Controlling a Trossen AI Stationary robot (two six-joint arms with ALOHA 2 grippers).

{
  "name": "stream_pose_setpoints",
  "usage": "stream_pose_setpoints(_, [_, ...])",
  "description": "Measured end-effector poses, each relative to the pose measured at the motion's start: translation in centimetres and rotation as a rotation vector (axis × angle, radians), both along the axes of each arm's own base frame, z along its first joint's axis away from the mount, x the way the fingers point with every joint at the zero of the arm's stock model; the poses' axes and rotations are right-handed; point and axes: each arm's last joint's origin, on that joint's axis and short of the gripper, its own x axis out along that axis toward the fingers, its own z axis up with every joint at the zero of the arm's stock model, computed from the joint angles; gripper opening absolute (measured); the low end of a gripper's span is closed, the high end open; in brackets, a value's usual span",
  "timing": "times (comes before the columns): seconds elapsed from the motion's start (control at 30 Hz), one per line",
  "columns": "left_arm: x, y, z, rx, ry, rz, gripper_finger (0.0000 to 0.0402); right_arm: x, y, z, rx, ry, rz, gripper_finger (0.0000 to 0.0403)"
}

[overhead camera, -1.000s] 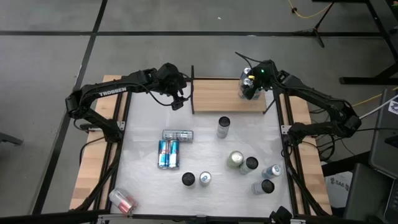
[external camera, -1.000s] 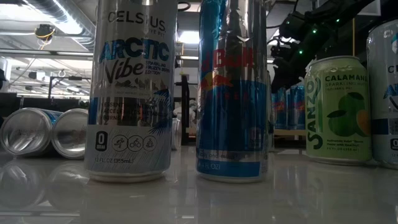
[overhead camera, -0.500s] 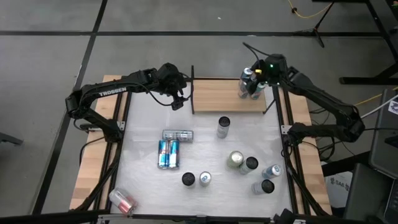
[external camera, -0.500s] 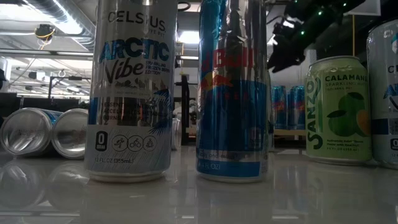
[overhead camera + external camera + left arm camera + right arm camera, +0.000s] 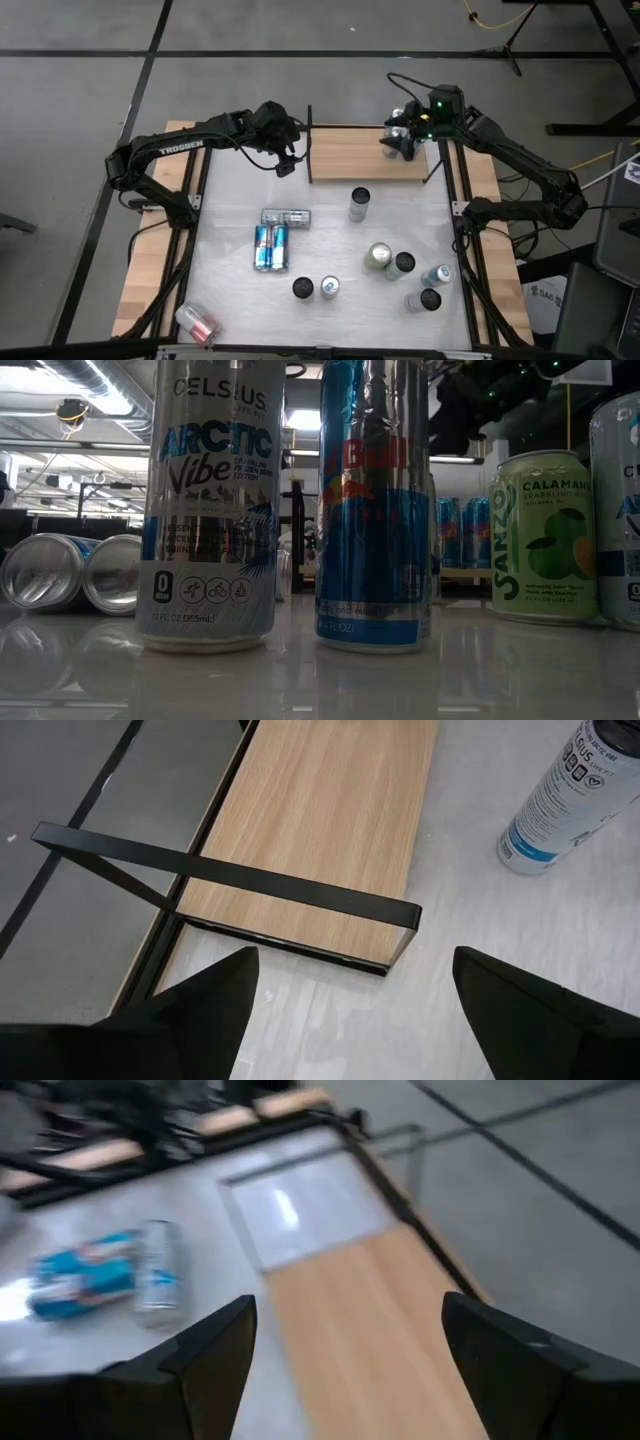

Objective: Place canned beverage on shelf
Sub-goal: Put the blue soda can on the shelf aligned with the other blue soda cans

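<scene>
Thirteen cans point(image 5: 360, 204); one shelf point(image 5: 352, 155)

1. The right gripper point(image 5: 345, 1370) shows as two dark fingers point(image 5: 205, 1360) standing apart, with nothing between the jaws.
2. Between and beyond them runs the shelf point(image 5: 370, 1320), a light-brown wooden board.
3. Past the board's far end lies the pale worktop point(image 5: 290, 1210).
4. Blue cans point(image 5: 85, 1275) and one silver can point(image 5: 158, 1270) lie on their sides together on the worktop, well apart from the shelf.
5. Grey floor point(image 5: 540, 1160) with dark lines flanks the shelf.
</scene>
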Motion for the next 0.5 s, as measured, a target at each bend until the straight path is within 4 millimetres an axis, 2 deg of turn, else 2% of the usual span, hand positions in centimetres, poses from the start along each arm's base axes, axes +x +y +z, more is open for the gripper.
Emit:
stream_pose_setpoints(0.13, [0.0, 0.0, 0.0, 0.000, 0.000, 0.000, 0.0325, 0.2, 0.4, 0.3, 0.042, -0.076, 0.146, 0.0308])
stream_pose_setpoints(0.3, [0.0, 0.0, 0.0, 0.000, 0.000, 0.000, 0.0325, 1.3, 2.1, 0.5, 0.093, -0.120, 0.334, 0.0308])
stream_pose_setpoints(0.5, [0.0, 0.0, 0.0, -0.001, -0.001, 0.002, 0.0325, 3.0, 4.6, 0.4, 0.071, -0.090, 0.405, 0.0308])
